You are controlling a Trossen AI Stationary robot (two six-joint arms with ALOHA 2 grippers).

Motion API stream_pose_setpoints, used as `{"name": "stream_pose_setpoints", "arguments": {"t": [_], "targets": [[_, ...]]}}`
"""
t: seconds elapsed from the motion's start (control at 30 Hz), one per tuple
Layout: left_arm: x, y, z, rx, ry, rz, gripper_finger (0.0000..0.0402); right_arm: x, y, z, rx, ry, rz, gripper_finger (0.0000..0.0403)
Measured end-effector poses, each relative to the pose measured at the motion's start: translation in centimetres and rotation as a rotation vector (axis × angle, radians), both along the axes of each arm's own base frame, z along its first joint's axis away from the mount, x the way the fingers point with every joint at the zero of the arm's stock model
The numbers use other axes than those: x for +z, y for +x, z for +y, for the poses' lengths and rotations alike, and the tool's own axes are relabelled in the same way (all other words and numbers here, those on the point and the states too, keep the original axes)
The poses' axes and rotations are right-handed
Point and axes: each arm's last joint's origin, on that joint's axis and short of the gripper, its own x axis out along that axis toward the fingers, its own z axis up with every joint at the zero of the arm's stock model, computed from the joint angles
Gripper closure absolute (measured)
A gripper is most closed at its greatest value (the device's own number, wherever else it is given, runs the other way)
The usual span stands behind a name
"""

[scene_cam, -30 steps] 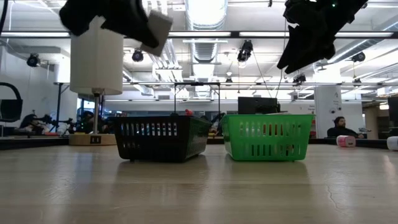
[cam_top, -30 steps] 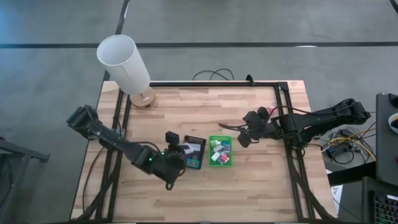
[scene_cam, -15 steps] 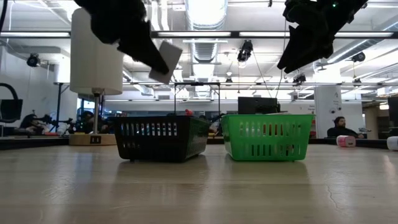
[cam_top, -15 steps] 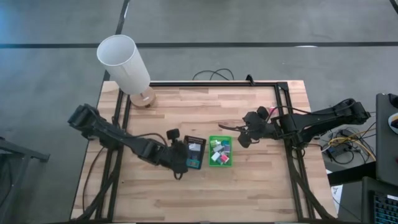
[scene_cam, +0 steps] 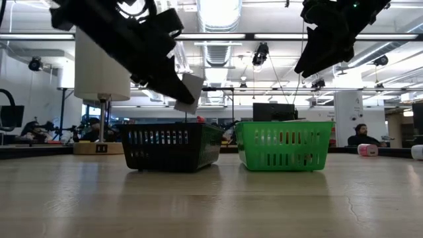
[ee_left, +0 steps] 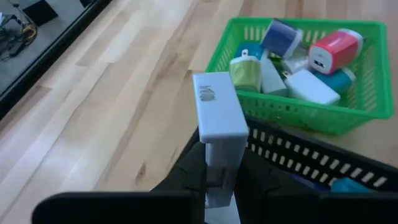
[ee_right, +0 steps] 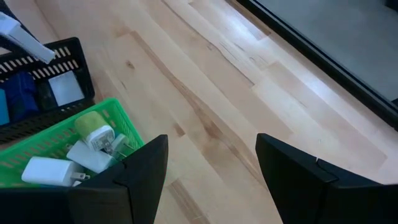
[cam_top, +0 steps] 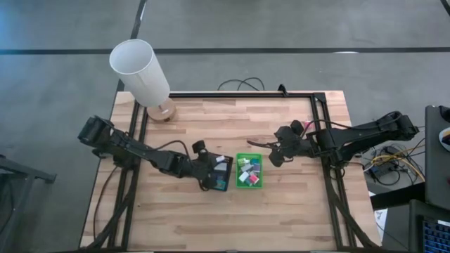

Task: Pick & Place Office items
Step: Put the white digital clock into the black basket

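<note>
My left gripper [cam_top: 213, 167] is shut on a white block [ee_left: 217, 115] and hovers over the far left part of the black basket [cam_top: 220, 177]. In the low view the block [scene_cam: 192, 89] hangs above the black basket's rim [scene_cam: 173, 125]. The green basket [cam_top: 249, 171] stands just right of the black one and holds several small white, pink, teal and blue blocks [ee_left: 298, 59]. My right gripper [cam_top: 276, 153] is open and empty, above the table to the right of the green basket; its wide-set fingers show in the right wrist view [ee_right: 211, 180]. My left gripper pinches the white block between its two fingers at the block's end nearest the wrist [ee_left: 217, 177]. The rest of the block sticks out past the fingertips. The fingers come slanting down from the table's left. The block is lifted clear, above the black basket.
A tall white lampshade cylinder [cam_top: 140, 70] on a round wooden base [cam_top: 163, 110] stands at the far left corner. The black basket holds a teal item and a flat white one [ee_right: 62, 88]. Bare wood lies along the near edge [cam_top: 232, 218]. A black frame rail [cam_top: 239, 93] borders the far edge.
My left gripper has carried the white block toward the table's right edge and downward, from beside the black basket's left side to above it. It has stayed shut on the block.
</note>
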Motion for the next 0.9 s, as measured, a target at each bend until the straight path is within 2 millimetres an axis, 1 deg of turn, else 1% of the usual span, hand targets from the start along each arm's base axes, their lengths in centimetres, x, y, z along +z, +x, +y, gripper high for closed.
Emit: {"name": "stream_pose_setpoints", "arguments": {"t": [0.17, 0.4, 0.63, 0.9], "targets": [[-0.8, -0.5, 0.2, 0.009, -0.021, -0.014, 0.0354, 0.0, 0.0, 0.0, 0.0, 0.0, -0.001, 0.0163], [-1.3, -0.5, 0.1, 0.007, -0.045, -0.005, 0.0354, 0.0, 0.1, 0.0, 0.0, 0.001, -0.007, 0.0163], [-3.0, -0.1, 0.0, 0.0, -0.053, 0.049, 0.0354, 0.1, 0.1, 0.0, 0.0, 0.001, -0.01, 0.0163], [-3.3, 0.0, 0.1, 0.002, -0.054, 0.055, 0.0354, 0.1, 0.1, 0.0, 0.0, 0.002, -0.015, 0.0163]]}}
